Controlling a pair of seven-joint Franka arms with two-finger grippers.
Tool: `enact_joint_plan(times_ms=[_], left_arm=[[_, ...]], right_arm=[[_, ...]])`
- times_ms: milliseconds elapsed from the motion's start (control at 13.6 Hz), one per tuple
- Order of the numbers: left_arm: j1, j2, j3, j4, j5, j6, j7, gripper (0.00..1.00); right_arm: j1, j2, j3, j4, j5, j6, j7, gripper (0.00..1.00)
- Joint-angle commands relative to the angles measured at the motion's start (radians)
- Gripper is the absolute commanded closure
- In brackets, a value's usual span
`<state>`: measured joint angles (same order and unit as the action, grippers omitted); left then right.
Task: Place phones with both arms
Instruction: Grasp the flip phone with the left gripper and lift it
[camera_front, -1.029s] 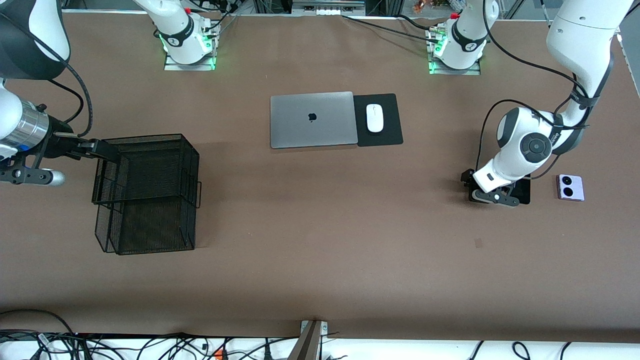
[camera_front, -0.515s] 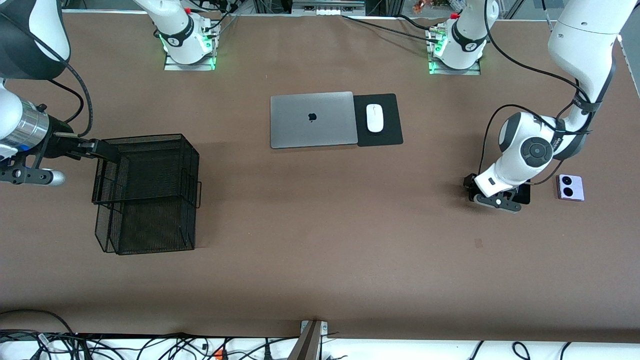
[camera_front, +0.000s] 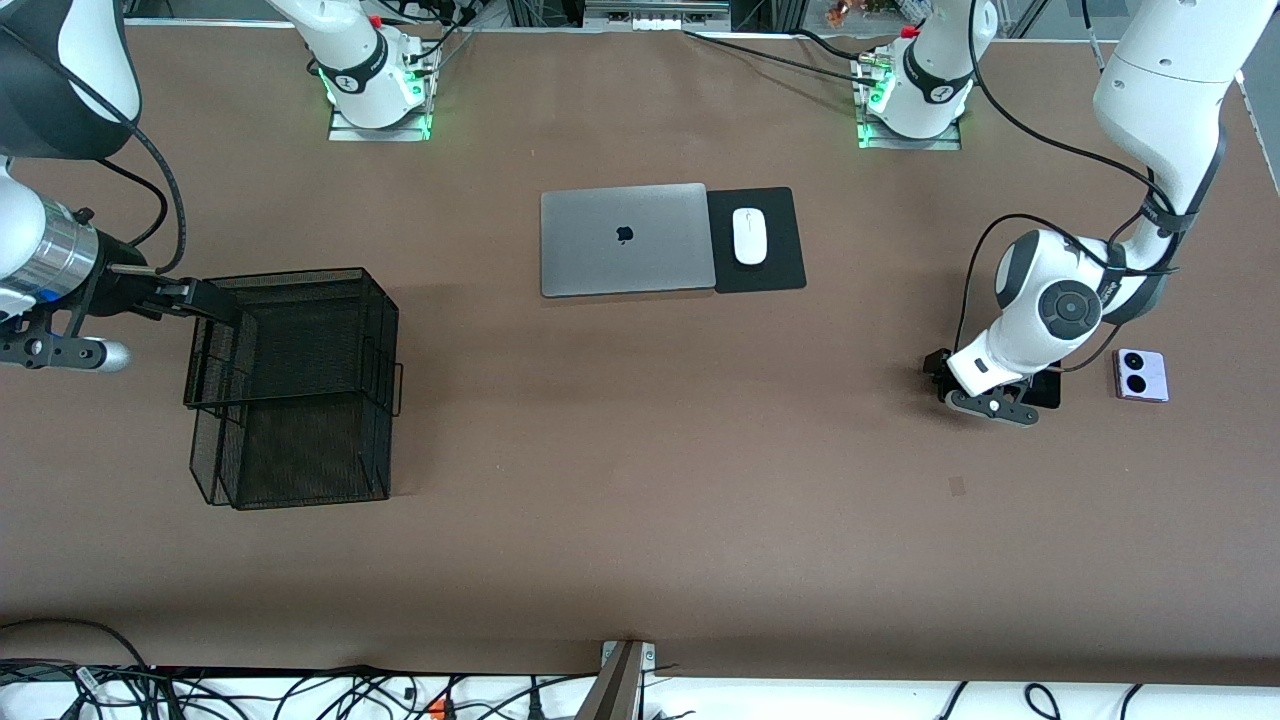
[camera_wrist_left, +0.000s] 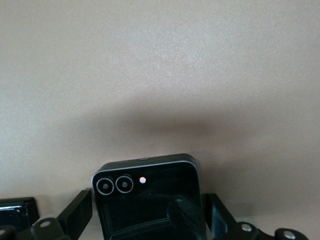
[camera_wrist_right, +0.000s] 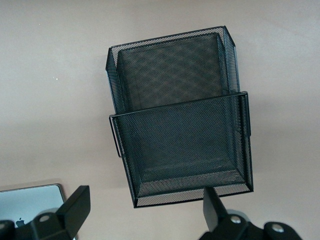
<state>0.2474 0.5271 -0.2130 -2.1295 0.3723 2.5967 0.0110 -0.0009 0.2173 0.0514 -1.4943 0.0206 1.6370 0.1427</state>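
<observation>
Left gripper (camera_front: 985, 395): stood low at the counter (camera_front: 640, 500) near the left arm's end, fingers (camera_wrist_left: 77, 212) spread wide on either side of the black phone (camera_wrist_left: 149, 197), not closed on it; whether the fingers touched the phone could not be told.
Black phone: lay flat on the counter between the left gripper's fingers, square and folded, two ringed lenses and a small light showing on its face in the left wrist view; mostly covered by the wrist in the front view, only a dark edge showing.
Lavender phone (camera_front: 1141, 375): lay flat on the counter just beside the black phone, closer to the left arm's end, two black circles up, apart from the gripper.
Same lavender phone: only a dark corner at the edge of the left wrist view.
Right gripper (camera_front: 200, 298): hung over the edge of the basket (camera_front: 300, 390) at the right arm's end, fingers (camera_wrist_right: 75, 207) wide apart, holding nothing; arm waited.
Basket: black wire mesh, two-tiered, on the counter, nothing seen in it.
Laptop (camera_front: 625, 240): silver, lid shut, mid-counter toward the bases.
Mouse (camera_front: 748, 236): white, on a black pad (camera_front: 780, 260) touching the laptop's side.
</observation>
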Motion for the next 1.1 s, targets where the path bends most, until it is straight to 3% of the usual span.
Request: enact_joint_plan(times_ms=[0,147,368,1029], left_arm=[[0.007,0.019,0.0,0.019,0.028,0.006,-0.012,0.19],[0.007,0.024,0.0,0.022,0.028,0.006,-0.014,0.53],[0.015,0.039,0.0,0.043,0.027,0.005,-0.017,0.85],[0.003,0.034,-0.006,0.129,0.011,-0.099,-0.02,0.95]], right_arm=[[0.005,-0.009,-0.002,-0.014,-0.001,0.006,0.0,0.0],[0.013,-0.007,-0.002,-0.015,-0.001,0.007,0.0,0.0],[0.018,-0.007,-0.002,-0.015,-0.001,0.004,0.0,0.0],[0.013,-0.019,-0.012,-0.024,-0.013,-0.002,0.006,0.0]])
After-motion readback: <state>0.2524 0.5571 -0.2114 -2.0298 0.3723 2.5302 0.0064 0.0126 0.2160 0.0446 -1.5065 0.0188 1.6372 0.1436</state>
